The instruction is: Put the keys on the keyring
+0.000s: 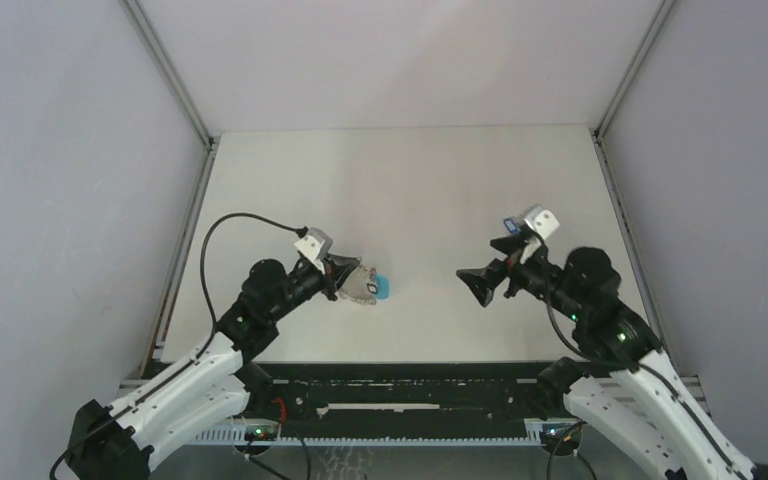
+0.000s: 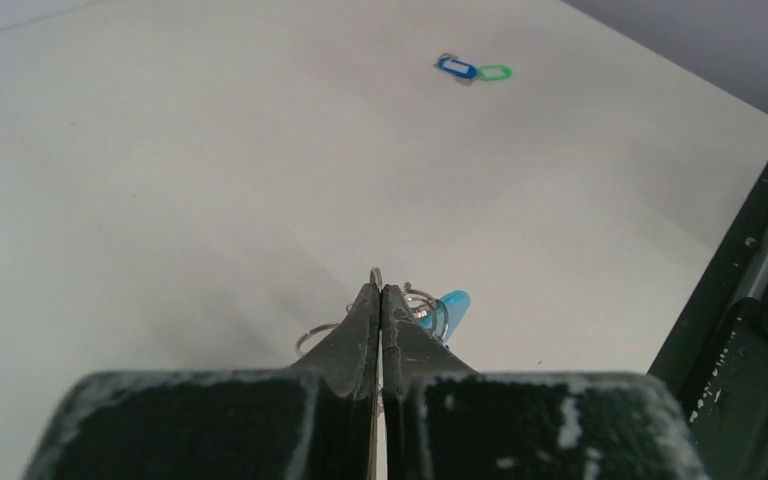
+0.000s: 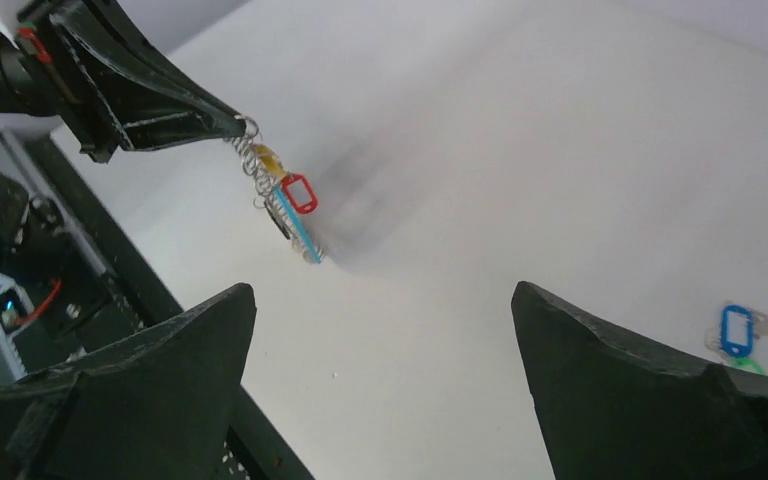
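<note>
Right wrist view: left jaws are clenching the keyring (image 3: 285,205) by its top loop, hanging limp, probably light; right jaws are gaping; blue key (image 3: 736,329) is likely needing an edge pinch.

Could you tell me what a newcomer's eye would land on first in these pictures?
Most striking is the left gripper, shut on the keyring, which hangs from its tips in a chain with a red tag and a cyan piece. The right gripper faces it with its jaws wide open. Apart from them, the blue key and the green key lie together on the white table.
</note>
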Controlling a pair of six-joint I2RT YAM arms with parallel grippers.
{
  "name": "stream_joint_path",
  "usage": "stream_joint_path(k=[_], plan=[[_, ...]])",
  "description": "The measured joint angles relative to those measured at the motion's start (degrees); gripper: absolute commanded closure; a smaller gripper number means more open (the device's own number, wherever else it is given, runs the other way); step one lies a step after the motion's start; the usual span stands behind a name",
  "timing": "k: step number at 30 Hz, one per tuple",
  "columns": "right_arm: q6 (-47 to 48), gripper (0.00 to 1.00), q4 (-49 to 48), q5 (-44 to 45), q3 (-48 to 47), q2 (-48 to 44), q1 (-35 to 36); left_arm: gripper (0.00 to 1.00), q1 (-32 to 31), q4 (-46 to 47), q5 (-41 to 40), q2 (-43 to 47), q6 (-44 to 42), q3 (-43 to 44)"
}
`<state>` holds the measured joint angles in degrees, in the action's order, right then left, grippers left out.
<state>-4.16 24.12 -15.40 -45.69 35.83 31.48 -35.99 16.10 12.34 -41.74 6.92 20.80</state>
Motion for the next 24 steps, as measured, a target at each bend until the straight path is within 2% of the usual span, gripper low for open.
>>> stream_joint_path(k=[5, 11, 19, 24], plan=[[-4.1, 0.0, -0.5, 4.9, 4.4, -12.4, 0.0, 1.0, 0.0, -8.2, -3.5, -4.8, 0.7, 7.2], [-7.4, 0.0, 0.9, 10.6, 5.8, -16.5, -0.1, 1.0, 0.2, -13.4, -5.2, -17.8, 0.6, 17.6], [-11.2, 0.0, 3.7, 18.4, 9.4, -23.9, -0.2, 1.0, 0.6, -14.9, -4.6, -39.3, 0.4, 29.6], [-11.7, 0.01, 4.2, 21.1, 9.4, -25.1, -0.2, 0.99, 0.9, -15.4, -3.3, -51.9, 0.0, 36.3]])
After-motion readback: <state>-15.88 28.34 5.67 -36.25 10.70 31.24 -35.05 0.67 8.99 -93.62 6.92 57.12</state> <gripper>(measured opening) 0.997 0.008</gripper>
